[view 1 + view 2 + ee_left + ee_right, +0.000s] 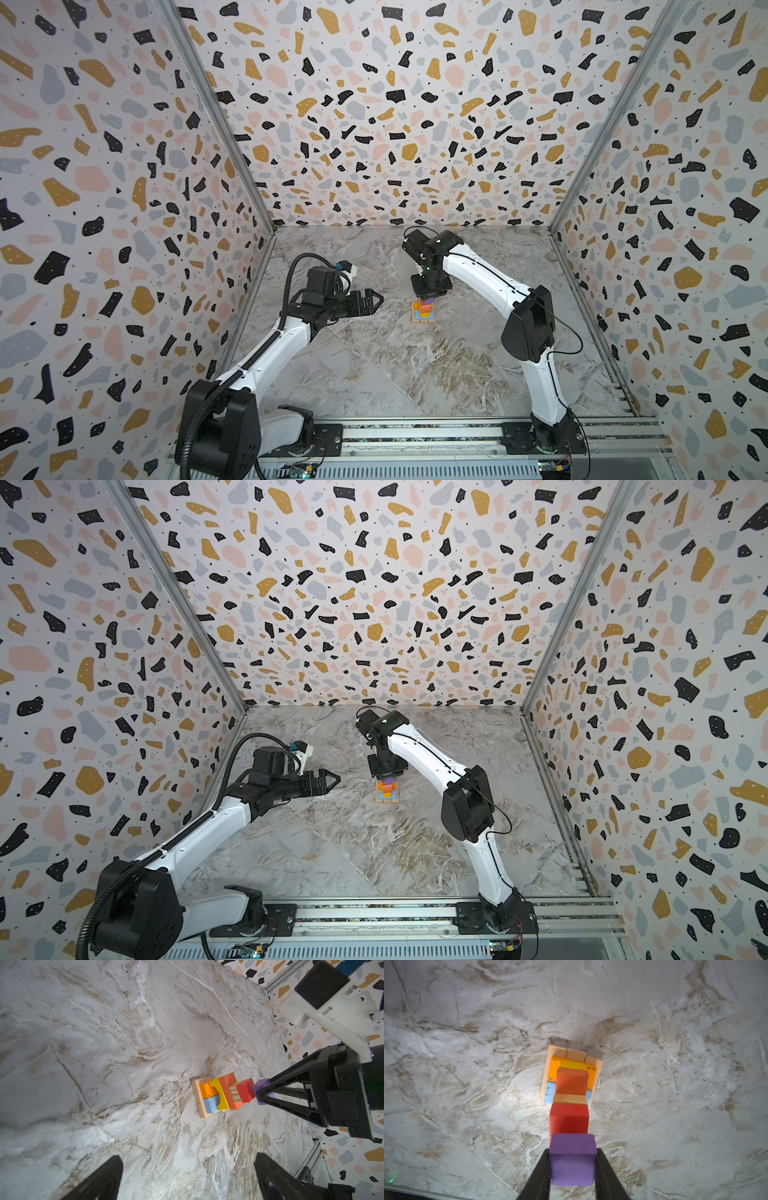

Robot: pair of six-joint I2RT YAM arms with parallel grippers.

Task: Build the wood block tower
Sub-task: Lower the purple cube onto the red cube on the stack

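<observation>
The tower (423, 312) (387, 792) stands mid-table: a tan base (550, 1057), orange and blue oblongs, a yellow arch (218, 1093), an orange block (572, 1081), a tan cube and a red cube (245, 1089) (569, 1119). My right gripper (428, 296) (572, 1151) points straight down over it, shut on the purple cube (572, 1159) (262, 1084) (389, 780). The cube sits at the red cube's top; whether they touch I cannot tell. My left gripper (376, 299) (334, 778) (188, 1159) hovers left of the tower, open and holding nothing.
Patterned walls (124, 208) enclose the marble table (374, 365) on three sides. A metal rail (415, 434) carrying both arm bases runs along the front edge. No loose blocks show on the table.
</observation>
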